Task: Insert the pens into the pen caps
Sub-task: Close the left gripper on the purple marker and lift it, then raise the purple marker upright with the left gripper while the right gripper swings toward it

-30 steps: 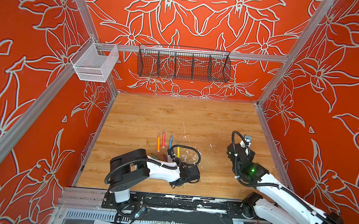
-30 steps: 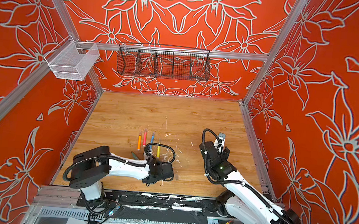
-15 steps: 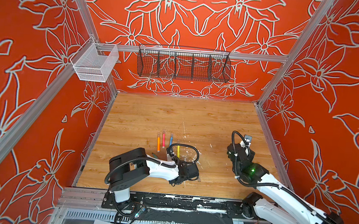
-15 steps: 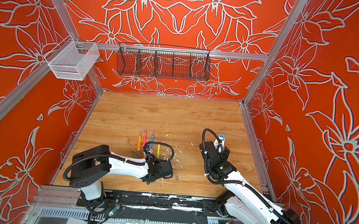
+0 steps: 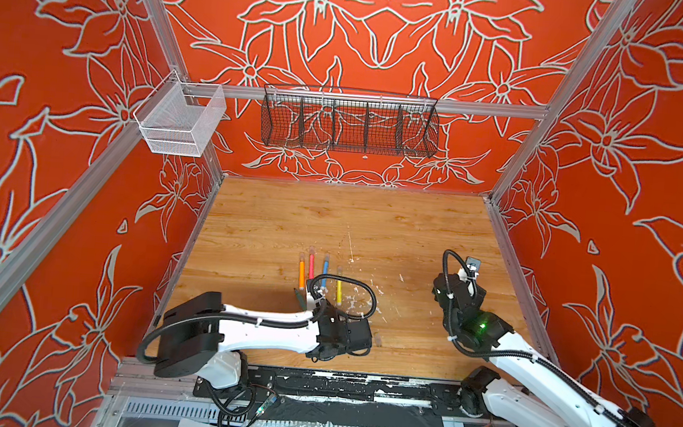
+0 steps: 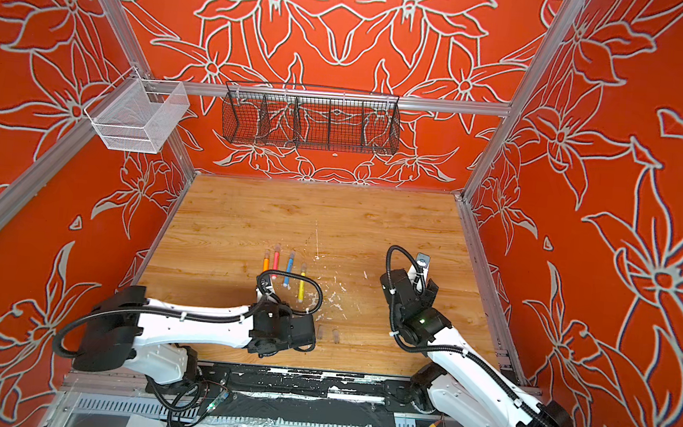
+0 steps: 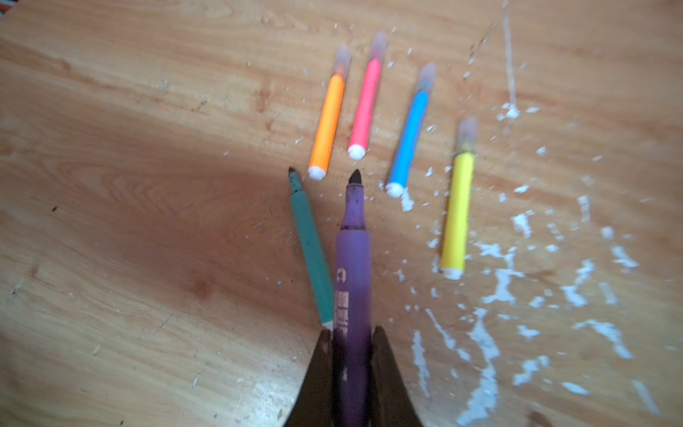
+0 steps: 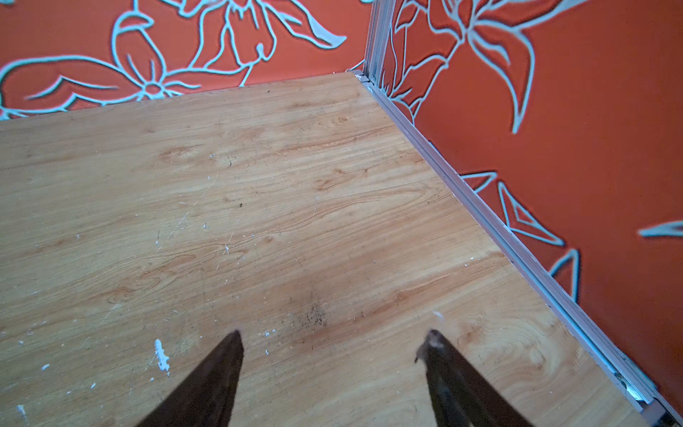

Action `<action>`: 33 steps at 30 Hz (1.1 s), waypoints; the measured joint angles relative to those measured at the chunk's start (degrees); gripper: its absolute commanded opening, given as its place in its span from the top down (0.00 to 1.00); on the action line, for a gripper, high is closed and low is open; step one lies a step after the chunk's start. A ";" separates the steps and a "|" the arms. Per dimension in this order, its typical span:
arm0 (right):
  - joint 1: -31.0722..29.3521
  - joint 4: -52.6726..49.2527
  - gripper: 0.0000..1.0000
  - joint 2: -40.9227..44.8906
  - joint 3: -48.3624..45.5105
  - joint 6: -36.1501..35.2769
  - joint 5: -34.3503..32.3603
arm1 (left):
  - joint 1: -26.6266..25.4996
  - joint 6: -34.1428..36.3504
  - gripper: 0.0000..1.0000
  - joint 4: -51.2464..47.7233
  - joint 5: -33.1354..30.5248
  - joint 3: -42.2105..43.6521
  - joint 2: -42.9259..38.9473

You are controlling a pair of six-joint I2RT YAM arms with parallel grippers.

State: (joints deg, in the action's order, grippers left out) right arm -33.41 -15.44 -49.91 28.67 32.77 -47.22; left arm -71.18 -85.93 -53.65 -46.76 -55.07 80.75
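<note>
In the left wrist view my left gripper (image 7: 353, 332) is shut on the purple pen (image 7: 353, 258), whose bare dark tip points away over the floor. The green pen (image 7: 310, 247) lies uncapped right beside it. Beyond them lie the orange pen (image 7: 327, 125), pink-red pen (image 7: 366, 107), blue pen (image 7: 408, 140) and yellow pen (image 7: 458, 210), each with a translucent pen cap (image 7: 342, 61) on its far end. Two loose pen caps (image 6: 320, 331) (image 6: 336, 335) lie just right of the left wrist in a top view. My right gripper (image 8: 332, 338) stands open over bare floor, holding nothing.
White paint-like flecks (image 7: 491, 332) cover the wooden floor (image 5: 331, 222) to the right of the pens. The right wall's metal rail (image 8: 517, 251) runs close beside the right gripper. A black wire basket (image 5: 349, 123) and a white mesh basket (image 5: 180, 120) hang on the walls.
My left gripper has closed on the purple pen and its wrist has shifted slightly. The right arm has stayed where it was.
</note>
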 measured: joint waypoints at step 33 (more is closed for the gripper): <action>-15.43 11.21 0.27 7.21 1.36 19.93 51.23 | -2.78 59.58 1.00 67.67 29.03 29.16 -25.51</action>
State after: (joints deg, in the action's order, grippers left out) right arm -48.84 -4.23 -42.70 30.02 52.71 4.01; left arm -73.95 -26.35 14.02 -17.74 -25.91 55.24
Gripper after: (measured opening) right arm 0.750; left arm 0.127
